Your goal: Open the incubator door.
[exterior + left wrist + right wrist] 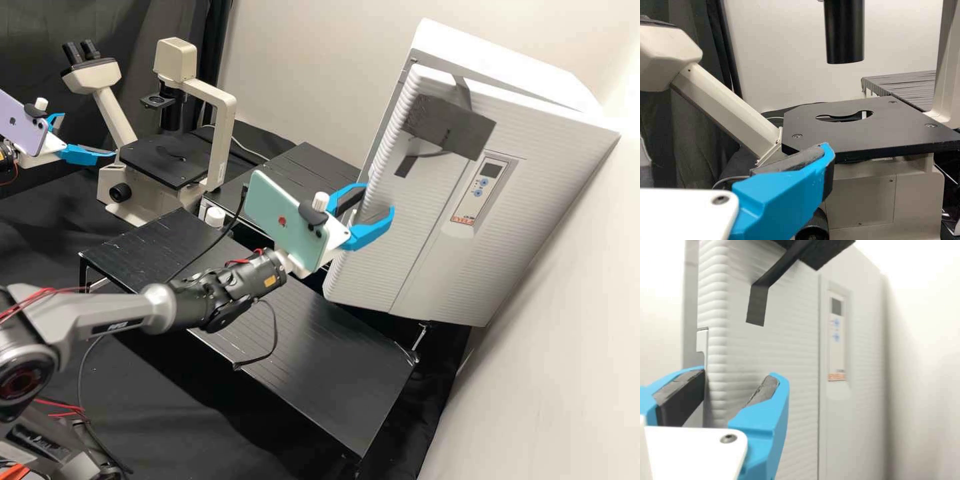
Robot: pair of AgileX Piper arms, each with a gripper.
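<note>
The incubator (pixel 527 167) stands at the right of the high view, its ribbed door (pixel 400 233) partly open. My right gripper (pixel 379 198) is closed on the door's left edge, one finger beside the edge and the other in front of the face. In the right wrist view the same gripper (pixel 739 380) has its fingers apart, and the door (pixel 780 355) shows behind and between them. My left gripper (pixel 90 133) is open at the far left beside the microscope; in the left wrist view a finger of the left gripper (pixel 782 192) shows low before the microscope stage (pixel 830 135).
The microscope (pixel 167 157) stands at the back left. Low black tables (pixel 313 353) lie below the right arm and beside the incubator. A dark flap (pixel 450 123) and strap are fixed on the door, near a control panel (pixel 490 183). A pale wall (pixel 547 373) rises at the right.
</note>
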